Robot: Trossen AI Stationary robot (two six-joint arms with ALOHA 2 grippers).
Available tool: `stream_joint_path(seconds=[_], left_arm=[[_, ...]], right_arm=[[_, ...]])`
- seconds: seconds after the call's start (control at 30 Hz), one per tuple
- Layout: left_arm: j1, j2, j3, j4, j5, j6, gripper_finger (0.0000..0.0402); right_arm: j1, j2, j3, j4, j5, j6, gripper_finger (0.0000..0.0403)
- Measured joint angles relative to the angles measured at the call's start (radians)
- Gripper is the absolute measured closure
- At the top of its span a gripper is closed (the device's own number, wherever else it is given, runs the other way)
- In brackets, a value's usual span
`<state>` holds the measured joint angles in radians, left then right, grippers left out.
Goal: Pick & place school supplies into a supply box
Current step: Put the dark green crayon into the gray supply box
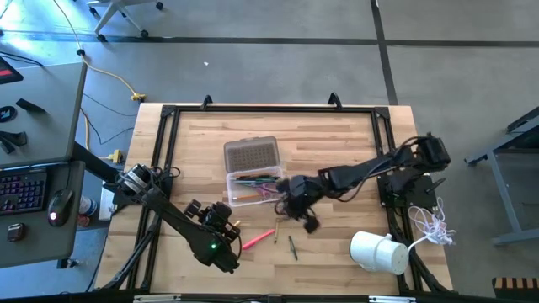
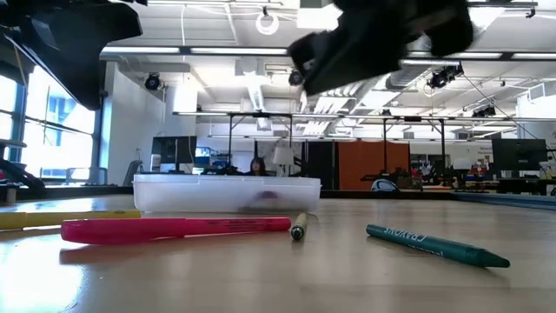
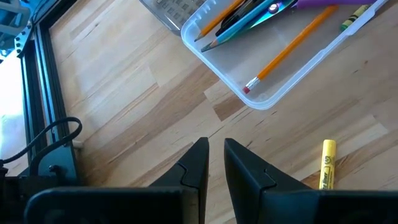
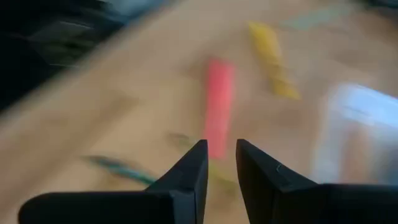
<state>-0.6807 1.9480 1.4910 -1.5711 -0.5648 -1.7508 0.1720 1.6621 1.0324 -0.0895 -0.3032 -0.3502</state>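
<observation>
1. We note the supply box [image 1: 255,187] near the table's [image 1: 337,143] middle: a clear, round-cornered tray, its ribbed greyish lid [image 1: 251,154] lying just beyond it, touching its far edge.
2. Inside the box we see pencils and pens lying lengthwise, among them an orange pencil [image 3: 287,52] with a pink eraser, plus a purple item at one end.
3. Loose on the wood near the table's front edge: a pink-red marker [image 1: 258,238], a small olive pencil stub [image 1: 275,235], a green crayon [image 1: 293,247] and a yellow highlighter [image 3: 327,163].
4. Writing: the green crayon carries dark print and the highlighter a dark mark; we cannot read either.
5. Right gripper [image 1: 296,208] hangs above the table just beside the box's right end; fingers [image 4: 189,171] stand a narrow gap apart, nothing between them.
6. Left gripper [image 1: 226,220] hangs above the table just in front of the box, by the pink-red marker; fingers [image 3: 194,167] slightly parted, empty.
7. A white cylinder [image 1: 377,252] and a white cord [image 1: 434,222] lie at the table's right front corner, well apart from the box.
</observation>
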Motion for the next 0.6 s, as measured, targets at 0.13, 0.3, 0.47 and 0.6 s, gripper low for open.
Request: stream_joint_path(seconds=[0.13, 0.3, 0.47, 0.6], left_arm=[[0.0, 0.0, 0.0, 0.0, 0.0, 0.0, 0.0314], [0.0, 0.0, 0.0, 0.001, 0.003, 0.0, 0.0314], [0.0, 0.0, 0.0, 0.0, 0.005, 0.0, 0.0314], [0.0, 0.0, 0.0, 0.001, 0.005, -0.001, 0.0314]], right_arm=[[0.034, 0.009, -0.001, -0.029, -0.143, -0.023, 0.0335], [0.094, 0.056, -0.001, -0.022, -0.143, -0.091, 0.0326], [0.149, 0.131, -0.001, -0.016, -0.152, -0.1, 0.0307], [0.181, 0.176, -0.001, -0.004, -0.175, -0.135, 0.0291]])
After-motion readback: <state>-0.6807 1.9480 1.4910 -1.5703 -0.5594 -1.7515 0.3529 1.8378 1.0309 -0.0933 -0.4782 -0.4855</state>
